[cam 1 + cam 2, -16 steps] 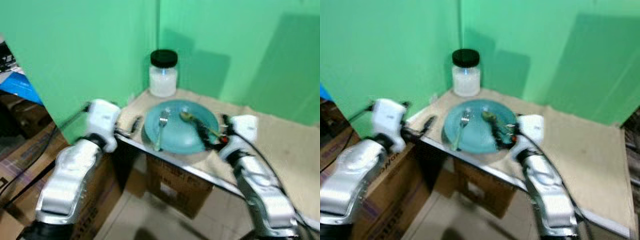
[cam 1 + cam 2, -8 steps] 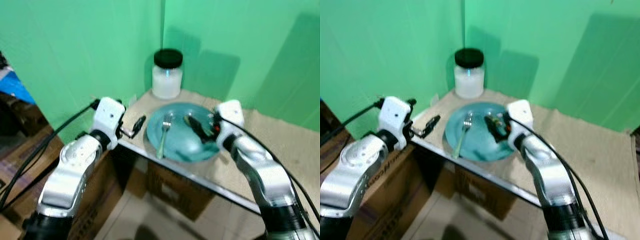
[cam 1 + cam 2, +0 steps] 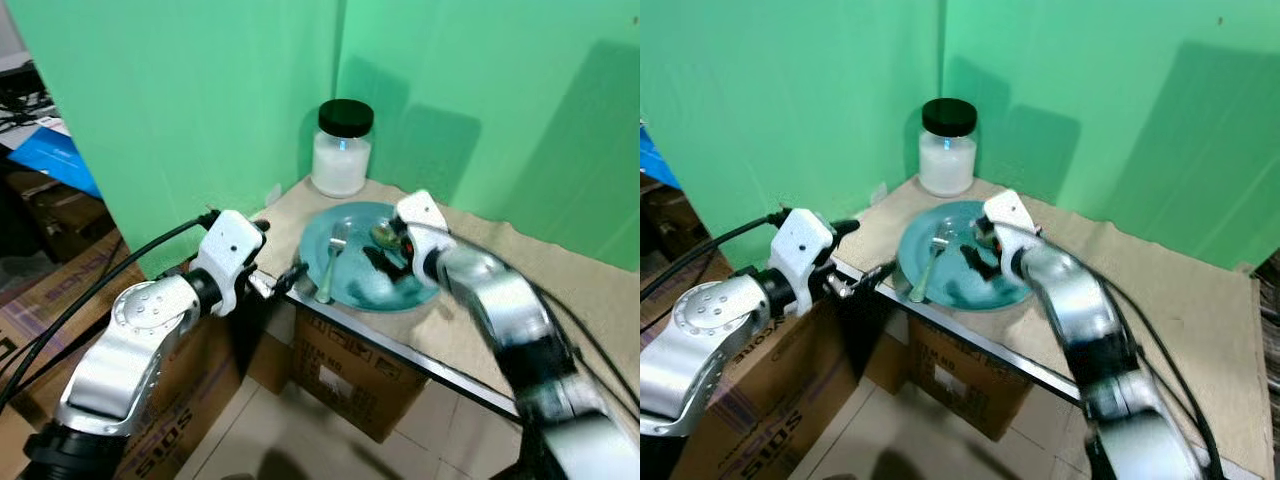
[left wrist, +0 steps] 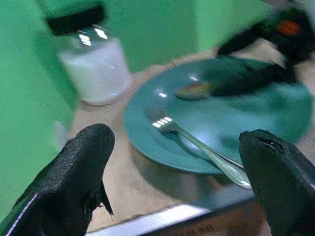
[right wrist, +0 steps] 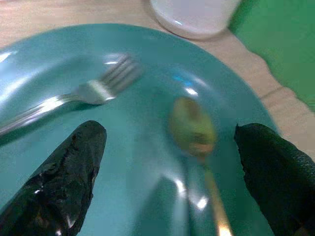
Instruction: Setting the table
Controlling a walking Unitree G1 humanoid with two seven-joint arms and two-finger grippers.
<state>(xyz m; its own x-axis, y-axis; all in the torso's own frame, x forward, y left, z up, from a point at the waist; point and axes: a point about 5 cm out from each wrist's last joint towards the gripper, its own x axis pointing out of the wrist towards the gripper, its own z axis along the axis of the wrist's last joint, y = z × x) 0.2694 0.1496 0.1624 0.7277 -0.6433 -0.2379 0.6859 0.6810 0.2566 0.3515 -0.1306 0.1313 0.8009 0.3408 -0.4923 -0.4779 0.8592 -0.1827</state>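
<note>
- The left gripper (image 3: 292, 276) hovered at the table's near edge, just short of the plate (image 3: 352, 290), its fingers (image 4: 74, 167) spread wide and holding nothing.
- The plate, the landmark here, sat close to the near edge of the table (image 3: 560, 290), on the tan cloth covering it.
- The fork (image 3: 331, 262) lay on the plate's left half, tines toward the far side and handle running out over the near rim, toward the left gripper.
- The spoon (image 5: 194, 130) lay on the plate's right half, bowl toward the far side, the fork beside it but apart.
- The right gripper (image 3: 976, 252) hung low over the middle of the plate, its fingers (image 5: 69, 169) well apart on either side of the spoon's bowl and gripping nothing.
- A white jar (image 3: 342, 148) with a black lid stood beyond the plate, in the corner of the green walls.
- Judged from this, the spoon looked like the next thing to pick up. Closing on its smooth, shallow bowl could let it slip or flip.
- Pressing down on the plate, so near the edge, might tip or push it off the table, and the overhanging fork could be knocked to the floor.
</note>
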